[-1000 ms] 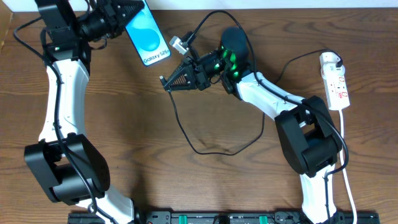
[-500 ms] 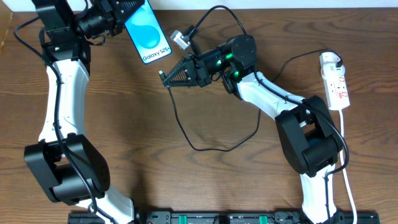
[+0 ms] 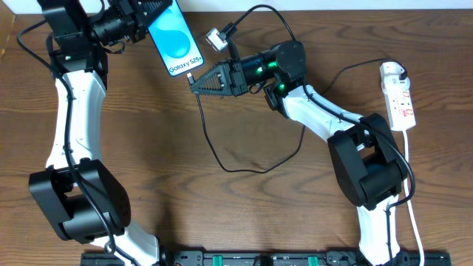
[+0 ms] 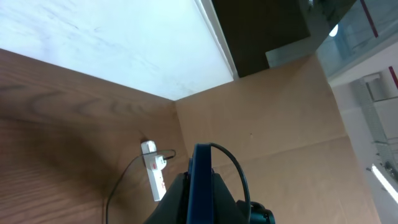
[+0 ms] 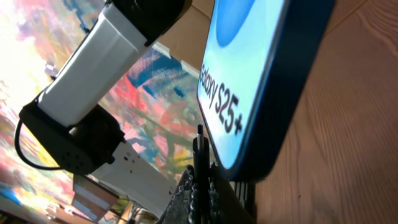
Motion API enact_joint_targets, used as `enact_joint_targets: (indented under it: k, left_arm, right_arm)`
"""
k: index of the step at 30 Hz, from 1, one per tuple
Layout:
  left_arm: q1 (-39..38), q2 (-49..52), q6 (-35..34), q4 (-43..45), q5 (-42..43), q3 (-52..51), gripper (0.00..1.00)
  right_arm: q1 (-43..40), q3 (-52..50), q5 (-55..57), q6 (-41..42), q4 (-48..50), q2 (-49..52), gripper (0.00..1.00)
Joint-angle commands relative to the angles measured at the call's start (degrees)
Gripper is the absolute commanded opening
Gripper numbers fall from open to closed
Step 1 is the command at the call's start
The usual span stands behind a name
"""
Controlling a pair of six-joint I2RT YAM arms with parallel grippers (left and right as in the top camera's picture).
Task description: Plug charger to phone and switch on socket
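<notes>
Gripping the phone [image 3: 176, 41] by its top end in the left claw [image 3: 151, 13], clamped shut on it, screen tilted upward, likely to leave the bottom edge free for plugging. Pinching the charger [image 5: 199, 149] in the right claw [image 3: 194, 83], closed tight on the plug, tip aimed at the phone. Just under the phone's bottom edge, seemingly not yet inserted. Well right of the phone, on the counter [image 3: 295, 222]: the socket [image 3: 399, 100], switching yet to do.

Overhead evenly lit, sharp, soft shadows. Right wrist: phone [image 5: 261, 81] crisp, background blurred. Left wrist: bright, washed-out top.
</notes>
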Motion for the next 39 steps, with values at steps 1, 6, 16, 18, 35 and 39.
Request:
enact_joint_targets:
  k: [1,6,16,18,35,39]
  left_arm:
    - [0.0,-1.0,-0.7,0.5,1.7,0.1,0.07]
    - [0.0,-1.0,-0.7,0.5,2.2,0.1,0.07]
    - [0.0,-1.0,-3.3,0.4,1.3,0.1,0.07]
    - [0.0,-1.0,-3.3,0.4,1.3,0.1,0.07]
    - [0.0,-1.0,-1.5,0.4,1.5,0.1,0.07]
    - [-0.1,-1.0,-1.5,0.4,1.6,0.1,0.07]
  right_arm:
    - [-0.3,0.2,1.9,1.0,0.3,-0.7,0.01]
    - [-0.3,0.2,1.9,1.0,0.3,-0.7,0.01]
    - [-0.3,0.2,1.9,0.9,0.3,-0.7,0.01]
    - [-0.3,0.2,1.9,0.9,0.3,-0.7,0.01]
    - [-0.3,0.2,1.9,1.0,0.3,-0.7,0.01]
    - [-0.3,0.2,1.9,1.4,0.3,-0.7,0.01]
